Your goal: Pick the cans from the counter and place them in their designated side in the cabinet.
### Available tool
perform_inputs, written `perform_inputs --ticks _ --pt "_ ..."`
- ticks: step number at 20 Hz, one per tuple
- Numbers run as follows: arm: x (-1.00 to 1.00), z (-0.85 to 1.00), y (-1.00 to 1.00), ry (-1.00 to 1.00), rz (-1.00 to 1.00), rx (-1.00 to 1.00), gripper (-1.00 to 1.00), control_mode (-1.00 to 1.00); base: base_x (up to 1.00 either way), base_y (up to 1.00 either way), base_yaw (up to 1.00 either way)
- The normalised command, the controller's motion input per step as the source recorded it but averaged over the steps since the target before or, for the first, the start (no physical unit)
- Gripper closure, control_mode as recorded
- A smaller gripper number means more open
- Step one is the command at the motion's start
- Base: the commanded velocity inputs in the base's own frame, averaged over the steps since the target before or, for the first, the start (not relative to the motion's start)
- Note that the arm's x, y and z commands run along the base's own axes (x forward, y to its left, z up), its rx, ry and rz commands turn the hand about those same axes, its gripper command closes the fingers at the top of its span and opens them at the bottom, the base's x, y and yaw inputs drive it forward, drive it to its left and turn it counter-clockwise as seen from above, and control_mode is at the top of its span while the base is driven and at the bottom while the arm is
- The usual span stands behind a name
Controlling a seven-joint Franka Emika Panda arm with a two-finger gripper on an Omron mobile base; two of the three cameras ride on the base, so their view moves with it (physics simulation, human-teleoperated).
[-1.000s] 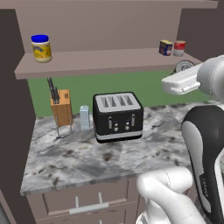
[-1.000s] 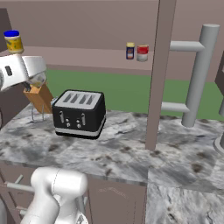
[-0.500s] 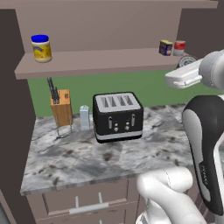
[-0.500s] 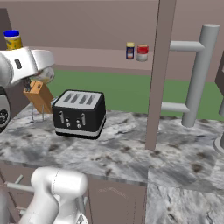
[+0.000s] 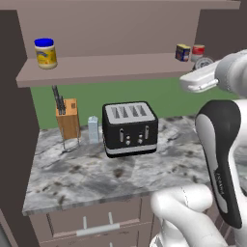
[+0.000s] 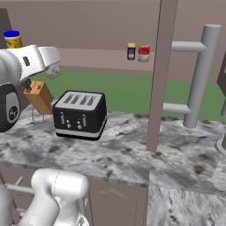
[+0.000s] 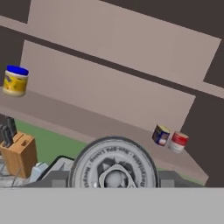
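Hand view shows the hand closed on the round can, raised toward the cabinet shelf where the blue can already sits, so I judge it should approach level and release beside that tin without nudging it.

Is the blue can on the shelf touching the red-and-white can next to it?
Apart. In the right base view, a narrow strip of the back wall shows between the blue can and the red-and-white can. They stand side by side on the shelf.
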Motion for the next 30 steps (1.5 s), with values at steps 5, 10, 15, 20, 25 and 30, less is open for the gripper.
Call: perform_inputs --ticks 5,10,15,20,25,30 --pt "0.24 0.0 -0.07 -0.04 0.0 -0.02 1.0 -1.0 0.0 0.0 0.0" --pt "0.28 0.0 -0.1 0.0 -0.03 -0.02 1.0 -1.0 0.0 0.0 0.0" --pt "0.32 0.0 -0.12 0.0 -0.04 -0.01 1.0 -1.0 0.0 0.0 0.0" --pt "0.3 0.0 -0.15 0.0 -0.02 0.0 1.0 -1.0 0.0 0.0 0.0" --pt "0.29 0.0 -0.1 0.0 0.0 0.0 1.0 -1.0 0.0 0.0 0.0" --pt "0.31 0.0 -0.08 0.0 0.0 0.0 1.0 -1.0 0.0 0.0 0.0"
